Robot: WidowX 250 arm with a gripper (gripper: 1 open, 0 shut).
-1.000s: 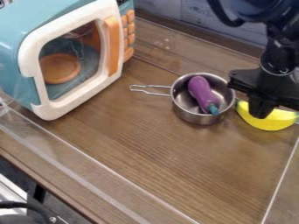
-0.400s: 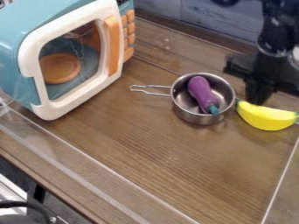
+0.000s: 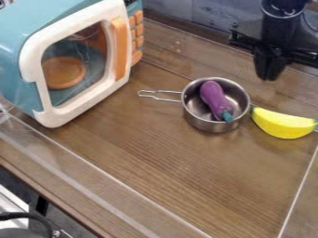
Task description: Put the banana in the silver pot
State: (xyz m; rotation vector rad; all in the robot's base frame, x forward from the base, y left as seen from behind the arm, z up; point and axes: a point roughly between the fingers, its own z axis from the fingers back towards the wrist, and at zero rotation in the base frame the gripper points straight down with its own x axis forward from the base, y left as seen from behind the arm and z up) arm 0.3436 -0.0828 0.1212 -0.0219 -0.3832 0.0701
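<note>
The yellow banana (image 3: 285,123) lies flat on the wooden table, just right of the silver pot (image 3: 195,112). A purple eggplant (image 3: 218,99) rests inside the pot, whose wire handle points left. My gripper (image 3: 269,71) hangs above and behind the banana, well clear of it and pointing steeply down. Nothing is between its fingers. They read as one dark block, so any gap between them is not visible.
A teal and cream toy microwave (image 3: 69,58) stands at the left with its door closed. A clear plastic wall (image 3: 149,191) runs along the front and right edges of the table.
The gripper has lifted off the banana and moved up and slightly left in the picture. The banana stays on the table beside the pot.
</note>
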